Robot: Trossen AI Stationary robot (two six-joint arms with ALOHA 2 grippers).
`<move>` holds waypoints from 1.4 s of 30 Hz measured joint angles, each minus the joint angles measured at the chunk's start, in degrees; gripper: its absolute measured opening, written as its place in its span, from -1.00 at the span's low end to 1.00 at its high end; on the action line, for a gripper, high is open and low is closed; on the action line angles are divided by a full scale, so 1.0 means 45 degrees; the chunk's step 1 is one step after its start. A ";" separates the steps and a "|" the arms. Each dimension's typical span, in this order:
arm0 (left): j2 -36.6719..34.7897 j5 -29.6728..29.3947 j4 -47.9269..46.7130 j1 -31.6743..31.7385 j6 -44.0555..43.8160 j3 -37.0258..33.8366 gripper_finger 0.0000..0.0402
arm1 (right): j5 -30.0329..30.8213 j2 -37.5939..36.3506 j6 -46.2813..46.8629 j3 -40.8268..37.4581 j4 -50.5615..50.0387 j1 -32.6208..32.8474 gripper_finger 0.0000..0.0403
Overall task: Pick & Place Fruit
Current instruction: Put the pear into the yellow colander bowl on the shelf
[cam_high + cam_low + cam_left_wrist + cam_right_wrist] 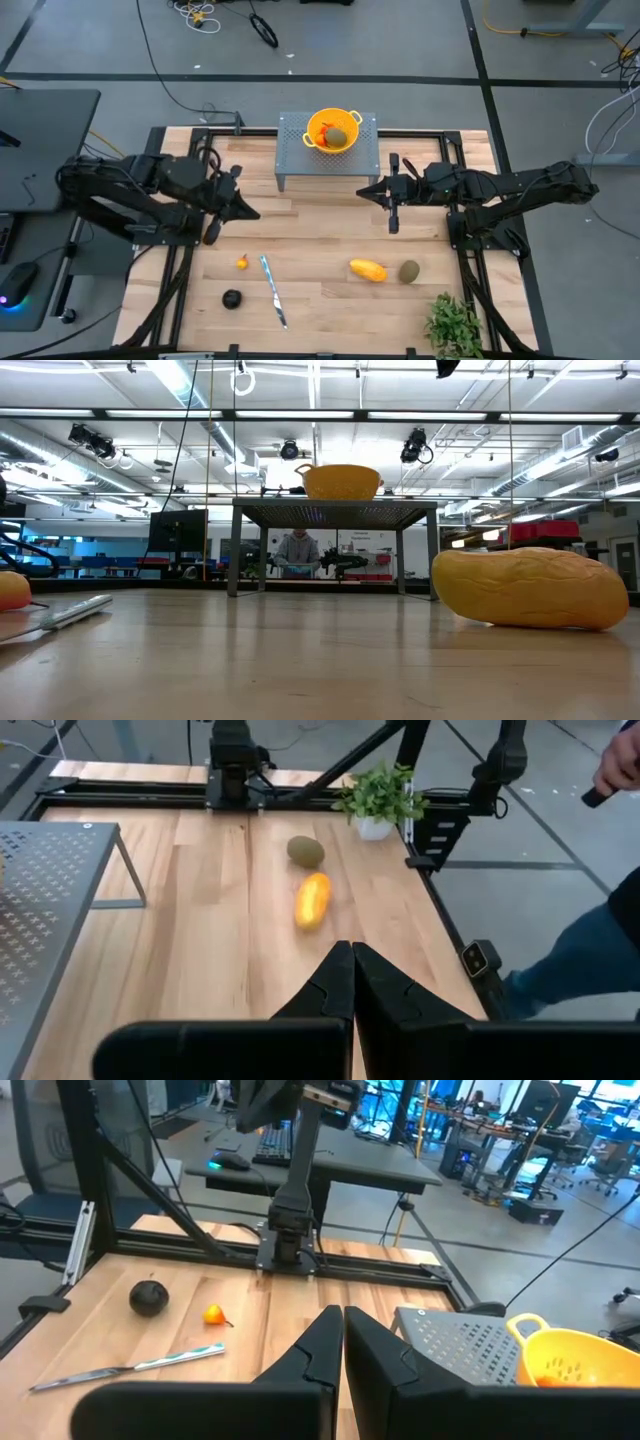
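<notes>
**Fruit placement: both pincers closed and empty above the tabletop**

Fruit lies in 2 places. Inside the yellow colander (pixel 333 131), which stands on the grey perforated stand (pixel 293 152) at the far middle of the tabletop (pixel 320 220), sit 1 olive-green oval (pixel 339 136) and some small orange-red pieces (pixel 320 133). 4 pieces lie on the bare wood toward the near edge: a yellow-orange oblong (pixel 367 270) with a second green oval (pixel 409 271) just beside it on the right half, and on the left half a tiny orange piece (pixel 242 263) and a black round (pixel 231 298), apart from each other.

A silver knife (pixel 273 291) lies between the 2 groups, close to the orange piece, touching no fruit. A leafy plant (pixel 455 325) stands at the near right corner.

Left pincer (pixel 243 211) hangs above the left half of the tabletop, pointing inward, fingers (pixel 340 985) pressed together with nothing between them. Right pincer (pixel 366 190) hangs above the right half, just beside the stand's right end, fingers (pixel 322 1342) likewise all but touching and holding nothing. Neither touches any fruit.

In the low view the oblong fills the right foreground and the colander shows on top of the stand behind. A person (pixel 585 955) stands off the tabletop's edge in the left wrist view.
</notes>
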 joint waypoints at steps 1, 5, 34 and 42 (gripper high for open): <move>0.0006 -0.0136 -0.0014 -0.0134 -0.0012 0.0000 -1.00 | 0.0000 0.0000 -0.0002 0.0000 0.0000 0.0000 -0.89; 0.0005 -0.0303 -0.0027 -0.0596 -0.0089 0.0000 -1.00 | 0.0000 0.0000 -0.0005 0.0000 0.0004 0.0000 -0.89; 0.0146 0.0179 -0.1497 -0.2245 -0.2377 -0.2713 -1.00 | -0.0010 0.0005 -0.0005 0.0000 -0.0005 0.0000 -0.89; 0.0146 0.0876 -0.0829 -0.2273 -0.2484 -0.3440 -1.00 | -0.0010 0.0005 -0.0006 0.0000 -0.0447 0.0002 -0.89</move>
